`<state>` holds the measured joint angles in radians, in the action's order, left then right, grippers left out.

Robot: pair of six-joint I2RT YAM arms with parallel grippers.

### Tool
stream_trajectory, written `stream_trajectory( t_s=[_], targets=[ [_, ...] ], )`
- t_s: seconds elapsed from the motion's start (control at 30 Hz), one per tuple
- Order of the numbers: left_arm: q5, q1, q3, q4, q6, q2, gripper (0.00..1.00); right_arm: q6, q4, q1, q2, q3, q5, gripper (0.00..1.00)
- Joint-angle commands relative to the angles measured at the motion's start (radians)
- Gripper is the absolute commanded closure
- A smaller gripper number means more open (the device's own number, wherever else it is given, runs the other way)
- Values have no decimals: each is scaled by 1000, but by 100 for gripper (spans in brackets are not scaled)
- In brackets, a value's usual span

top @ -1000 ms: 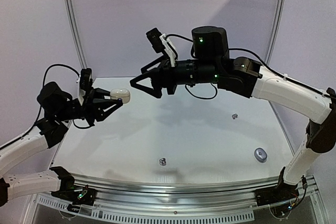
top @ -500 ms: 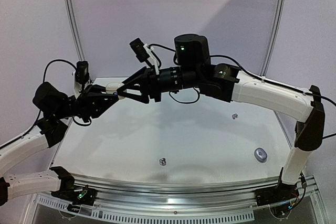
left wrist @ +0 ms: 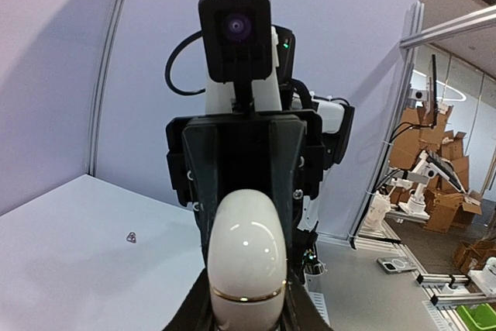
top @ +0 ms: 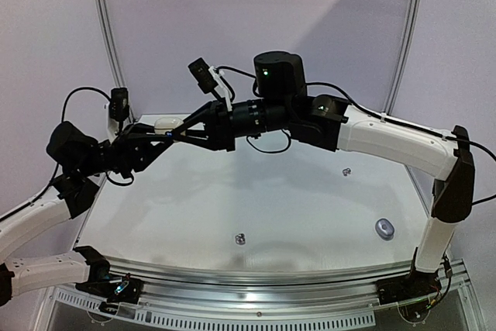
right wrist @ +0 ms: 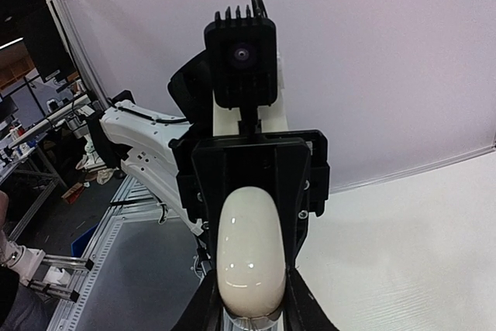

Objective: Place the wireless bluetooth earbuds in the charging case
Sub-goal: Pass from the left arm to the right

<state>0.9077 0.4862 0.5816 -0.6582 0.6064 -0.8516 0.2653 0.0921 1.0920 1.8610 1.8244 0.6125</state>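
Both of my arms meet in mid-air above the far left corner of the pale table (top: 294, 207). My left gripper (left wrist: 246, 312) is closed on one end of a glossy white, egg-shaped plastic charging case (left wrist: 248, 257), close to a thin gold seam that rings the shell. My right gripper (right wrist: 249, 308) faces it head-on. Its fingers are set close together on the opposite rounded end and appear to press both sides. The lid looks shut.

Neither gripper holds an earbud. One tiny dark silvery earbud (top: 240, 239) lies near the middle of the near edge, and another tiny one (top: 346, 170) sits toward the right edge. A larger rounded grey piece (top: 384, 228) rests close to the near right corner; I cannot tell what it is.

The main risk, as I judge it, is the slick curved shell. If my two grips pull or twist unevenly, the case could squirt out from between the fingers and drop to the table. If the left fingers straddle the seam, they may clamp the lid closed while the right tries to open it. Squeezing harder would only make a slip more likely.
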Motion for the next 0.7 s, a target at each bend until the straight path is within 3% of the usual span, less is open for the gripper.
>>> stream_trajectory(
  t_s=[0.0,0.03,0.13,0.3,0.43,0.6,0.67],
  targets=[
    [-6,3,-3,-11,-24,8,92,36,-41,7,19,25,48,100],
    [-34,3,-2,22,-27,12,67,37,-45,7,17,23,49,100],
    [-126,1,5,113,-52,24,5,36,-48,2,11,13,43,100],
    [-232,-1,4,238,-148,48,1,64,-7,-50,-24,-48,-37,100],
    [-397,-3,1,365,-189,67,1,192,90,-185,-51,-127,-101,100],
    [-494,-3,-24,444,-223,85,1,314,404,-356,51,-107,-119,100],
    [-499,-4,-28,455,-228,90,1,333,453,-402,122,-113,-88,100]
  ],
)
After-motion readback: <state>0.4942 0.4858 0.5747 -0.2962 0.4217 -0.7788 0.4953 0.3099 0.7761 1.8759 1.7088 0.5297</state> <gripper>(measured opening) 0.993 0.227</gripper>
